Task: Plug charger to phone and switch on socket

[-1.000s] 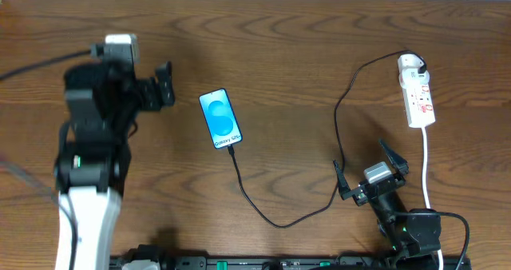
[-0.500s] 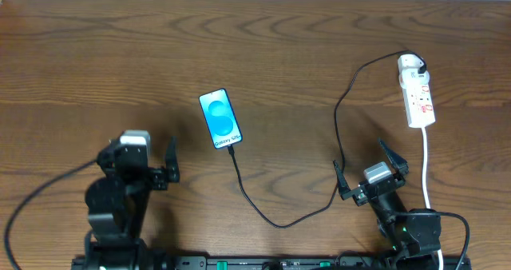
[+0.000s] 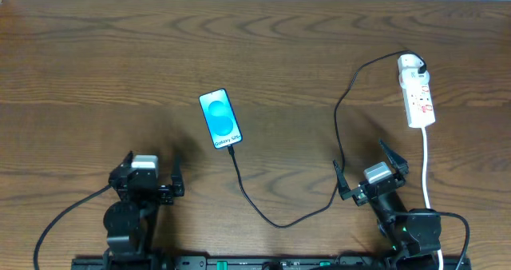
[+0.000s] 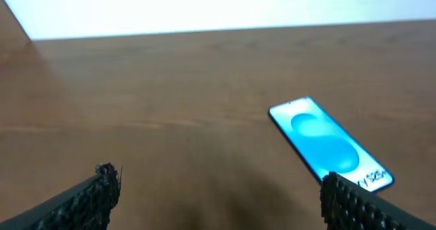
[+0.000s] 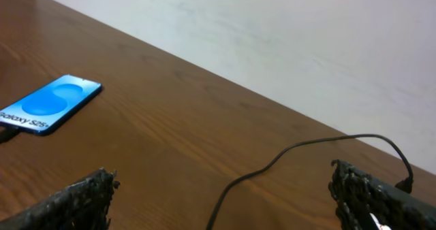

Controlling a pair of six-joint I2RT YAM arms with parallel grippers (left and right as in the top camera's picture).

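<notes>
The phone (image 3: 221, 118) lies screen-up mid-table, its blue screen reading "Galaxy S25"; it also shows in the left wrist view (image 4: 330, 143) and the right wrist view (image 5: 52, 103). The thin black charger cable (image 3: 281, 220) has its tip at the phone's near edge, loops down and right, then runs up to a black plug at the rounded far end of the white socket strip (image 3: 417, 100). The cable also shows in the right wrist view (image 5: 272, 163). My left gripper (image 3: 152, 174) is open and empty, near the front edge, left of the phone. My right gripper (image 3: 367, 170) is open and empty beside the cable.
The socket's thick white cord (image 3: 427, 170) runs down the right side past my right arm. A pale wall (image 5: 286, 33) stands behind the wooden table's far edge.
My left arm has pulled back from beside the phone toward the front edge and folded low. The right arm, phone, cable and socket have not moved.
</notes>
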